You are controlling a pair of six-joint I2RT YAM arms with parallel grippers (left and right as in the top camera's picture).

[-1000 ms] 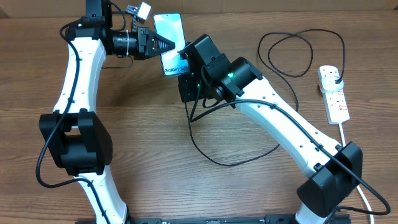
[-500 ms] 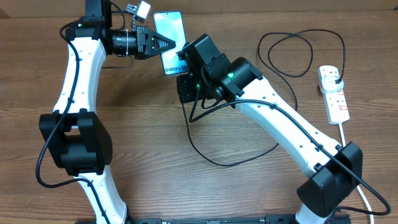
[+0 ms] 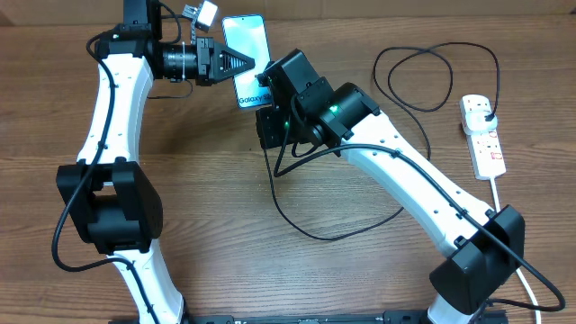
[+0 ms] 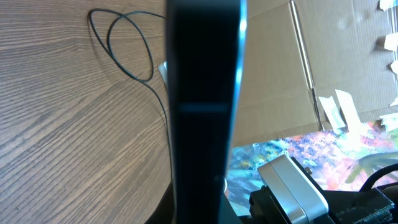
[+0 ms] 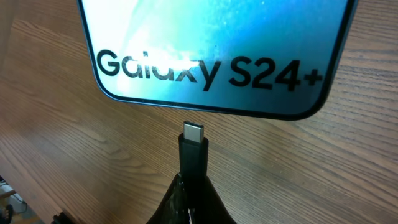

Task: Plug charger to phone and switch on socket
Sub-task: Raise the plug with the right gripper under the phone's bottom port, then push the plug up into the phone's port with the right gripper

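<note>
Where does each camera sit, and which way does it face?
Overhead: above the table, facing down; both arms, phone, socket.
Left wrist: on the left arm, facing the phone edge-on; own fingers not discernible.
Right wrist: behind the right gripper, facing the phone's bottom edge; its fingers pinch the charger.
Shared: all three show the phone.

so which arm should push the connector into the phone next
Right. The right gripper holds the charger tip lined up just short of the phone; the left gripper only grips the phone's side.

"Galaxy S24+" on the phone [image 5: 217,50] screen
</note>
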